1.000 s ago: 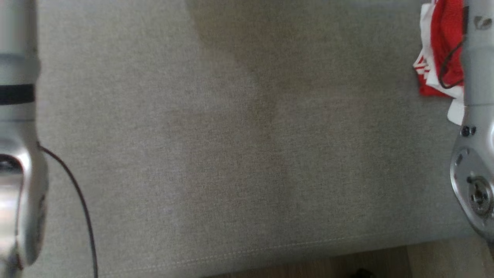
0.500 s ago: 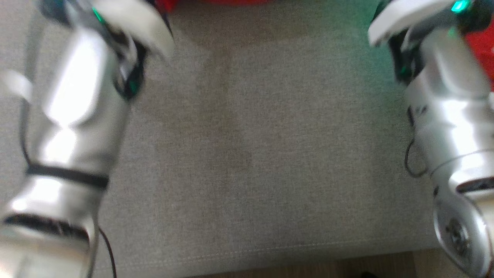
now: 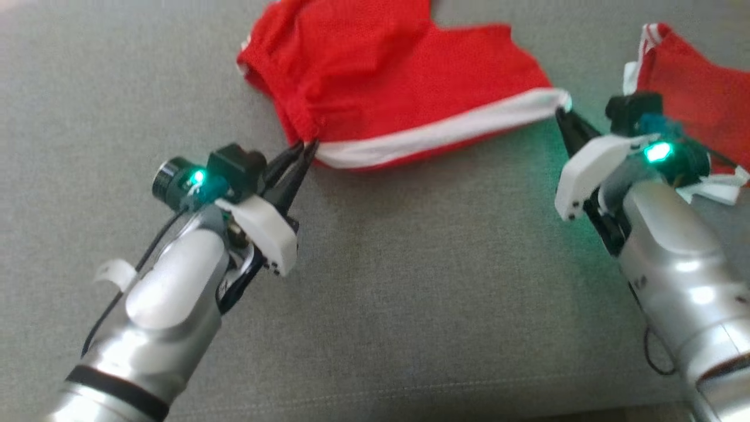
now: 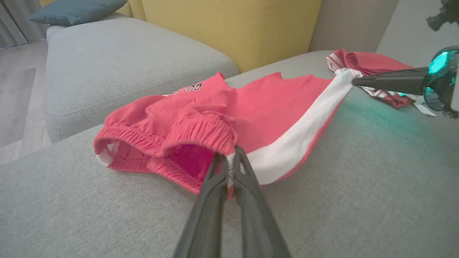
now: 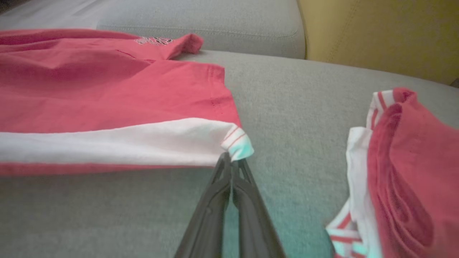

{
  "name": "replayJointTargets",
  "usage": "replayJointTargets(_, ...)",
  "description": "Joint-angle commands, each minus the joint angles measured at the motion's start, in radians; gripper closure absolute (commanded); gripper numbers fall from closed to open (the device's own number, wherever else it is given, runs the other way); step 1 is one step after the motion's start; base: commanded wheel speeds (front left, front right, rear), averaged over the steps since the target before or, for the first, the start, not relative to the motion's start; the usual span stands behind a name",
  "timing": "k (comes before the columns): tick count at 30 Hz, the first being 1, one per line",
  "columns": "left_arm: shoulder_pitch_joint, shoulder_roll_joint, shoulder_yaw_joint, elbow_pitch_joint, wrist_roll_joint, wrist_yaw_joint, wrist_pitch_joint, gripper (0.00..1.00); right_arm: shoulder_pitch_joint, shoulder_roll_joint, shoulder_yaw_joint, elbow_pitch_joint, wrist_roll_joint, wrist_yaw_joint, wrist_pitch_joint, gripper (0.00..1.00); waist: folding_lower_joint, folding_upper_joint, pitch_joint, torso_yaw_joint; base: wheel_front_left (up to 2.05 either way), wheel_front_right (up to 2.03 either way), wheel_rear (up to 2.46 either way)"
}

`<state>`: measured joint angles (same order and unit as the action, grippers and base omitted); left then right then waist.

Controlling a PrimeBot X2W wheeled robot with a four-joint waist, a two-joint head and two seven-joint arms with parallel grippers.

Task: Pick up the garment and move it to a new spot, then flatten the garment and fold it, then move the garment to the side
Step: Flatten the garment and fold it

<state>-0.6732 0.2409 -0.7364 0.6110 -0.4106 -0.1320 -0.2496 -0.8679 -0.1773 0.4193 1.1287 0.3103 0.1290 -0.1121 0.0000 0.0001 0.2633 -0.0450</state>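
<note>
The red shorts (image 3: 398,76) lie spread on the grey sofa (image 3: 410,305), at the far middle of the seat, with one side seam turned toward the robot. Along this seam runs a white stripe (image 3: 445,132). The left end effector (image 3: 309,145) is closed on the waistband (image 4: 200,132) end of the stripe, and its two fingers pinch the thin cloth edge between them. The right end effector (image 3: 562,111) is closed on the other end, at the hem corner of the leg. The stripe is stretched almost straight between the two grips. A second garment (image 3: 703,99), red with white, lies near the right end effector, apart from the shorts.

The shorts look light, thin and very soft. I judge they will hang and fold by themselves when lifted, with no stiffness to hold a shape. The cloth seems smooth, so a pinch on a single layer may slide out. The elastic waistband is thicker and gathered, therefore it gives a surer hold. The hem corner with its stitched edge is the second good place. Holding both ends of one seam makes the cloth tight, which should help to flatten it. The pull should be gentle, because the waistband stretches.
</note>
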Motion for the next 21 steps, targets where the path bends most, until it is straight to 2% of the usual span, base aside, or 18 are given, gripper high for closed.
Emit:
replayJointTargets(1,-0.011,0.041,0.018,-0.039,0.001,0.001,-0.012,1.0,0.02,-0.021,0.048,-0.052,0.036,0.002,0.029,1.0,0.0,-0.0001,-0.036,-0.004,0.0,0.0,0.0)
replayJointTargets(10,0.108,0.057,-0.072,-0.078,-0.008,0.001,-0.012,1.0,0.155,-0.155,0.182,-0.219,0.202,0.002,0.169,1.0,0.0,-0.0001,-0.126,-0.022,0.0,0.0,0.0)
replayJointTargets(13,0.152,0.062,-0.094,-0.099,-0.014,0.001,-0.012,1.0,0.19,-0.212,0.222,-0.284,0.217,0.002,0.206,1.0,0.0,-0.0001,-0.157,-0.031,0.0,0.0,0.0)
replayJointTargets(21,0.266,0.083,-0.126,-0.186,-0.033,0.009,-0.002,1.0,0.315,-0.315,0.237,-0.475,0.292,0.002,0.356,1.0,0.0,-0.0001,-0.208,-0.054,0.0,0.0,0.0)
